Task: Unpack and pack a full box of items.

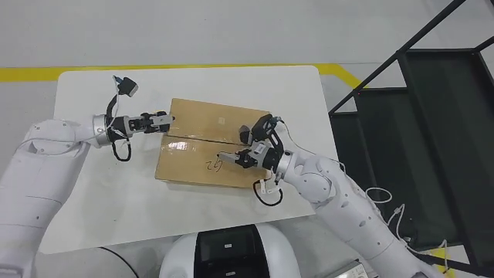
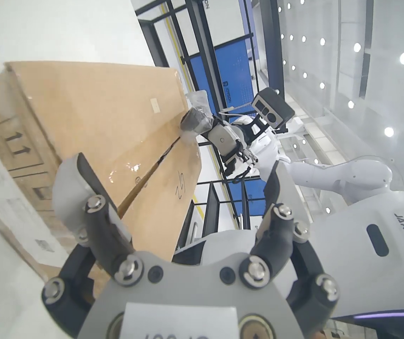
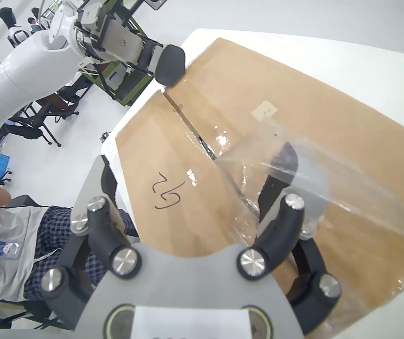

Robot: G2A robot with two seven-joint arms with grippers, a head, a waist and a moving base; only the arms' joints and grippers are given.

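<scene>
Tape (image 3: 357, 192), clear and partly peeled, clings to one finger of the right gripper (image 3: 193, 158), whose fingers stand spread at the right seam end of the closed brown cardboard box (image 1: 202, 143). The box lies mid-way on the white table (image 1: 93, 201). At the opposite seam end the left gripper (image 2: 177, 164) is spread too, one finger touching cardboard.

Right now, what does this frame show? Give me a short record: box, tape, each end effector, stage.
box: cardboard box, flaps closed, on white table
left end effector: open, at one end of the box's seam
right end effector: open, over the box top
tape: clear tape partly lifted off the seam, clinging to the right end effector
stage: box not yet opened
</scene>
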